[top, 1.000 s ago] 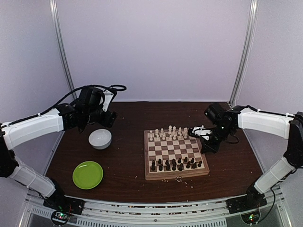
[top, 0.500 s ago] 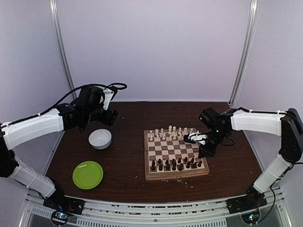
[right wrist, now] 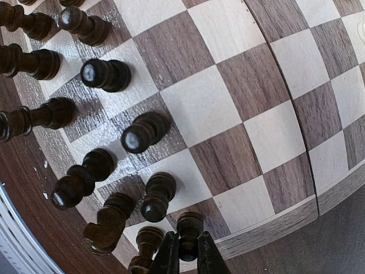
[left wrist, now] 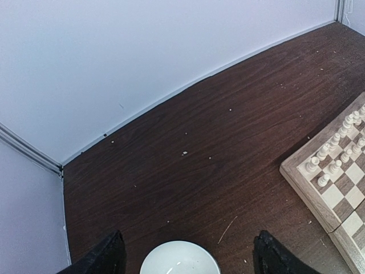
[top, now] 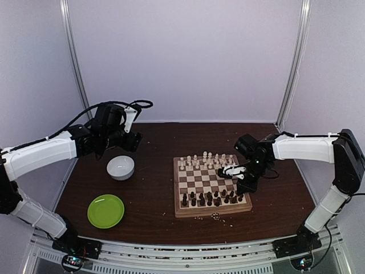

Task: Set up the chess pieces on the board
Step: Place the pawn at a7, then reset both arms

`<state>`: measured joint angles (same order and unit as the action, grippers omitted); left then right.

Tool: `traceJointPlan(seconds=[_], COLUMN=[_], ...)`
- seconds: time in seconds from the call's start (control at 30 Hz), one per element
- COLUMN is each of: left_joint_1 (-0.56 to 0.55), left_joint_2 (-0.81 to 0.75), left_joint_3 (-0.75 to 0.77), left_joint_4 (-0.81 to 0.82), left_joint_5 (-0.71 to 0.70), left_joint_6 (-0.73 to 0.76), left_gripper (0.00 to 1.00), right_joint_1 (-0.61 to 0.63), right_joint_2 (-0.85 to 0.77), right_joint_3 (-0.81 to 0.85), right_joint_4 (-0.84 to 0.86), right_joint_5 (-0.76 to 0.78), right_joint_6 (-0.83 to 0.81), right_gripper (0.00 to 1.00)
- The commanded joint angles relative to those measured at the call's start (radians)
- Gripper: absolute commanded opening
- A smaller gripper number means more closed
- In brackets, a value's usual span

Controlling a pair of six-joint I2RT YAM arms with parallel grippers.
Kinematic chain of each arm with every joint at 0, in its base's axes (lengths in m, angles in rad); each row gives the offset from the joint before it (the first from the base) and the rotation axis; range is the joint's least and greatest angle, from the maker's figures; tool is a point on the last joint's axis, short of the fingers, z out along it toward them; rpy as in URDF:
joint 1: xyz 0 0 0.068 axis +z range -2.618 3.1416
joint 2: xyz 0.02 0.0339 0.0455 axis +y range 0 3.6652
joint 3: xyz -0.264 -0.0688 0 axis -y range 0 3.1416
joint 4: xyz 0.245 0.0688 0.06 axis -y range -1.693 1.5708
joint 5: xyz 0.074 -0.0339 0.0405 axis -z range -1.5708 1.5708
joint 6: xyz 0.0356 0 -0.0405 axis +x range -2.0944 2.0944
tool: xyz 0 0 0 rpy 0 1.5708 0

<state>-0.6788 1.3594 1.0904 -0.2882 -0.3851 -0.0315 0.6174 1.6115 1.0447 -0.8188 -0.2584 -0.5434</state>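
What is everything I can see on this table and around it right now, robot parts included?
Square wooden chessboard: one, tan frame with brown and cream squares, centre-right of the table.
Cream wooden chess pieces: too small to count, along the board's far side.
Dark brown wooden chess pieces: too small to count, along the board's near side.
Round white bowl: one, left of the board.
Round green plate: one, near left.
Pale crumbs: several, just in front of the board.
Dark brown wooden table: one, under everything.
Left hand: one, black fingers, open above the bowl.
Right hand: one, at the board's right edge, shut on one dark piece.
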Motion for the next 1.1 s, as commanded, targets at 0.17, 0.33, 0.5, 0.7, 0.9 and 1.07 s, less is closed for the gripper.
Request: traceJointPlan(seconds=[0.17, 0.33, 0.5, 0.7, 0.9, 1.07], left_joint_1=[-0.002, -0.002, -0.003, -0.001, -0.001, -0.001], left_joint_2=[-0.014, -0.014, -0.017, -0.019, -0.034, -0.073], left_joint_3=[0.024, 0.026, 0.027, 0.02, 0.125, 0.175], left_joint_4=[0.029, 0.026, 0.025, 0.026, -0.069, -0.083], left_joint_5=[-0.002, 0.0, -0.005, -0.017, -0.033, -0.093], left_joint_6=[0.004, 0.003, 0.007, 0.018, 0.006, 0.009], left_gripper=[0.78, 0.78, 0.78, 0.79, 0.94, 0.98], right_joint_1=[0.005, 0.005, 0.001, -0.043, -0.139, -0.265], right_joint_2=[0.006, -0.007, -0.054, -0.123, -0.272, -0.461], right_joint_3=[0.014, 0.022, 0.062, 0.153, 0.22, 0.186], right_joint_4=[-0.008, -0.01, -0.04, -0.116, -0.102, 0.074], right_joint_5=[0.046, 0.025, -0.037, -0.077, -0.081, -0.028], right_joint_6=[0.006, 0.017, 0.027, 0.014, 0.036, 0.116], right_gripper=[0.15, 0.26, 0.28, 0.29, 0.3, 0.33])
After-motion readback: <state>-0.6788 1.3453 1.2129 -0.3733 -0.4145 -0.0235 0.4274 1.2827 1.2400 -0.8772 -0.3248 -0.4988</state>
